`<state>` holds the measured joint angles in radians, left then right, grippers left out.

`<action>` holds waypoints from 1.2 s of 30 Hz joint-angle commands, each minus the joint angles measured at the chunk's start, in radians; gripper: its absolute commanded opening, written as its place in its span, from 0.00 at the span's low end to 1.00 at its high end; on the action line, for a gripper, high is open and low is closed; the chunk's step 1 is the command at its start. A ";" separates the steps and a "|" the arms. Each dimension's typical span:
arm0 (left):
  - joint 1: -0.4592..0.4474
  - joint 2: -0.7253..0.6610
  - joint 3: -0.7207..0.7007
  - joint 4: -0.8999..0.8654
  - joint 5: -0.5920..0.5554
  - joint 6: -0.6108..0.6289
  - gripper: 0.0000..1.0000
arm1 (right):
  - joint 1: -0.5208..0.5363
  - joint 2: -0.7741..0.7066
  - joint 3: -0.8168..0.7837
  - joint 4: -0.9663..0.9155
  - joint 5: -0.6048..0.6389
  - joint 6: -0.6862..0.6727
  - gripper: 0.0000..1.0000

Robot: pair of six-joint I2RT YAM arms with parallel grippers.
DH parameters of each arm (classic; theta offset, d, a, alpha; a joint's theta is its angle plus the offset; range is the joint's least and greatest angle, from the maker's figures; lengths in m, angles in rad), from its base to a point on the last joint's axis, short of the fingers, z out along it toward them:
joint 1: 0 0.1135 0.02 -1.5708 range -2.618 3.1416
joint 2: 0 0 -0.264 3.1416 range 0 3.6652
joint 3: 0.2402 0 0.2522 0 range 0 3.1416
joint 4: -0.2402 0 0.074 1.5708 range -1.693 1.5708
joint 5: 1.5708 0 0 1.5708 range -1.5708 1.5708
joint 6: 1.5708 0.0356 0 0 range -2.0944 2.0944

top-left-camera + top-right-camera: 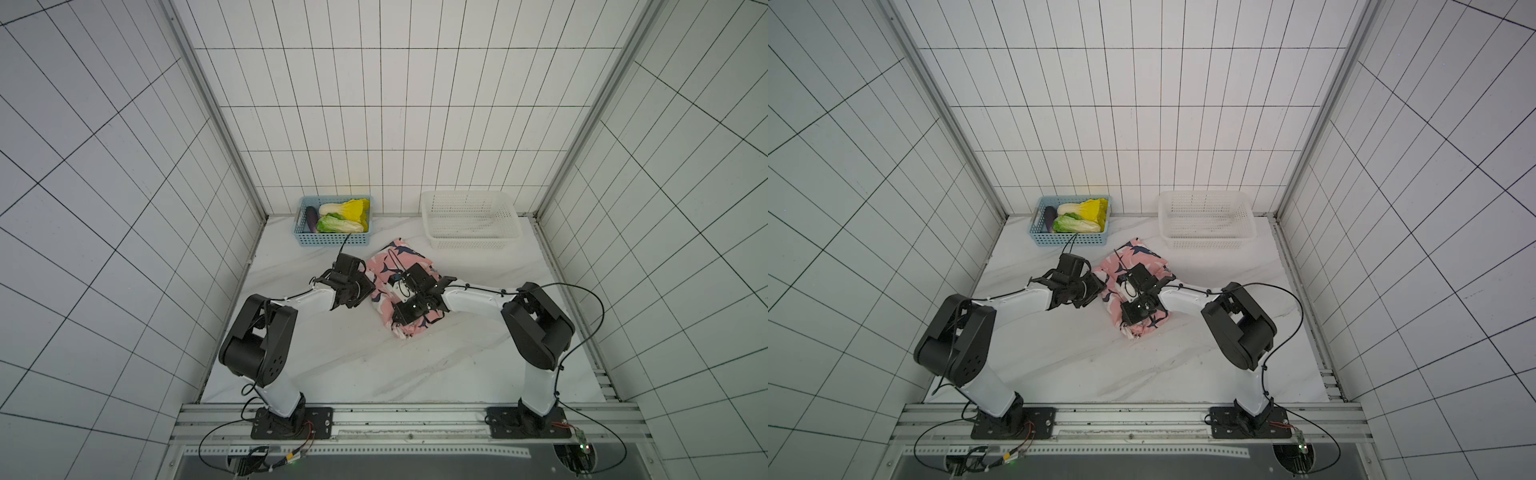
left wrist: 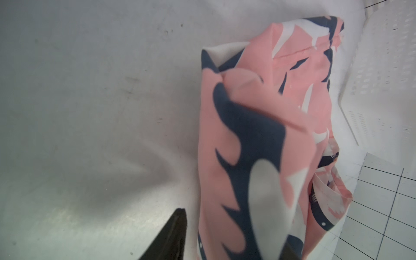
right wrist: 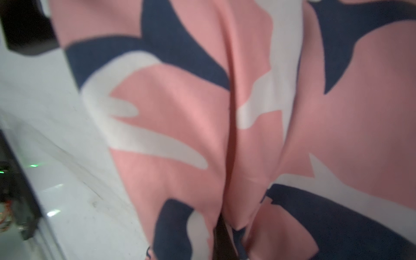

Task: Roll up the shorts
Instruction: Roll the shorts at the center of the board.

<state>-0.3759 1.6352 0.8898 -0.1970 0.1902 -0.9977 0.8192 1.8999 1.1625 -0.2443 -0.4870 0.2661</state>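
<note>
While the right pincer clamps the shorts, the left pincer, apart at nine o'clock, should grab that fold.

no legible text, labels, brands or numbers anywhere, shorts carrying only a wordless print

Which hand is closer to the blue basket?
Left. The left hand is at the edge of the shorts, just short of the blue basket; the right hand is over the shorts, farther off.

marble-look table w/ shorts, blue basket & white basket on it.
</note>
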 commanded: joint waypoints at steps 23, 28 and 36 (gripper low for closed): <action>0.066 0.159 -0.120 0.738 0.209 0.001 0.74 | -0.201 0.189 -0.323 0.935 -0.630 0.685 0.05; 0.062 0.290 -0.026 0.698 0.240 0.006 0.73 | -0.202 0.221 -0.327 0.933 -0.631 0.674 0.06; 0.056 0.339 0.019 0.595 0.228 0.017 0.11 | -0.211 0.175 -0.331 0.793 -0.613 0.583 0.27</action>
<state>-0.3191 1.9640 0.8856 0.4385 0.4217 -0.9852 0.6209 2.0865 0.8581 0.6823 -1.1114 0.9161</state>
